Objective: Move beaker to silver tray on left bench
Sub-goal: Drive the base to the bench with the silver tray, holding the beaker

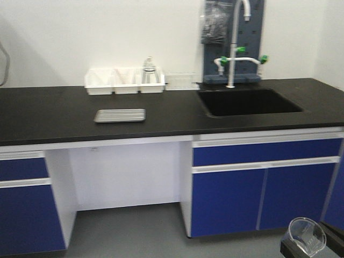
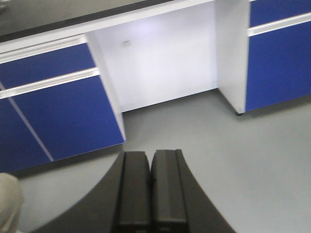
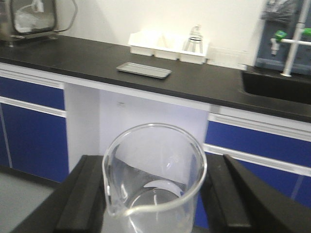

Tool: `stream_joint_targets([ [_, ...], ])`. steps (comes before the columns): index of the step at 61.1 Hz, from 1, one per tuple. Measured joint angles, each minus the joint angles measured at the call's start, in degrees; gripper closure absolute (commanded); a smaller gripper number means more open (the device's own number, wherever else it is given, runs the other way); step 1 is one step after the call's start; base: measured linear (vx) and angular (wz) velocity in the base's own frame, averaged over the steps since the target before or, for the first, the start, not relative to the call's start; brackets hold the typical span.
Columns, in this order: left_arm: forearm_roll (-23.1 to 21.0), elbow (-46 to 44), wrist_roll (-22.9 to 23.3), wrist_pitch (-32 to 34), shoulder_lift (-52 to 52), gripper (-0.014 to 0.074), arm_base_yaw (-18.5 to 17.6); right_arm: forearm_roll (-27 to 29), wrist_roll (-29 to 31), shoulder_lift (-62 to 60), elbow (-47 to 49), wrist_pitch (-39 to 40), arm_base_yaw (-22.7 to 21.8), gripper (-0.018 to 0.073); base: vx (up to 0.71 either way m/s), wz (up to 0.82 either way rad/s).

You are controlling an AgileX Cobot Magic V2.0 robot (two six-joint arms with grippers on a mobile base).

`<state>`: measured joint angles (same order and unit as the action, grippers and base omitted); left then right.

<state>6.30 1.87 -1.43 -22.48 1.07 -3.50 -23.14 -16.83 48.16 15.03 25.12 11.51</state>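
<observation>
Clear and upright, the beaker [image 3: 154,179] fills the bottom centre of the right wrist view, gripped on both sides by the right jaws. The left jaws are pressed together over grey floor, holding nothing. In the front view the silver tray [image 1: 120,115] lies left of centre on the black table [image 1: 54,113], left of the sink [image 1: 250,102]; the beaker is at lower right, well apart.

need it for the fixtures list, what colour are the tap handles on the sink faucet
Green. The tap handles show best in the exterior front-facing view.
</observation>
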Motion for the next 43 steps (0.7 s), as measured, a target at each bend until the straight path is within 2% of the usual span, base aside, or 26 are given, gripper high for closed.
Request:
stream_joint_targets([
  [21,0.00,0.00,0.00,0.00,0.00,0.0595,0.00,0.00,0.00,0.00,0.00,0.00,0.00,0.0571,0.23,0.38],
  [43,0.00,0.00,0.00,0.00,0.00,0.0595,0.00,0.00,0.00,0.00,0.00,0.07,0.00,0.0571,0.36,0.07],
])
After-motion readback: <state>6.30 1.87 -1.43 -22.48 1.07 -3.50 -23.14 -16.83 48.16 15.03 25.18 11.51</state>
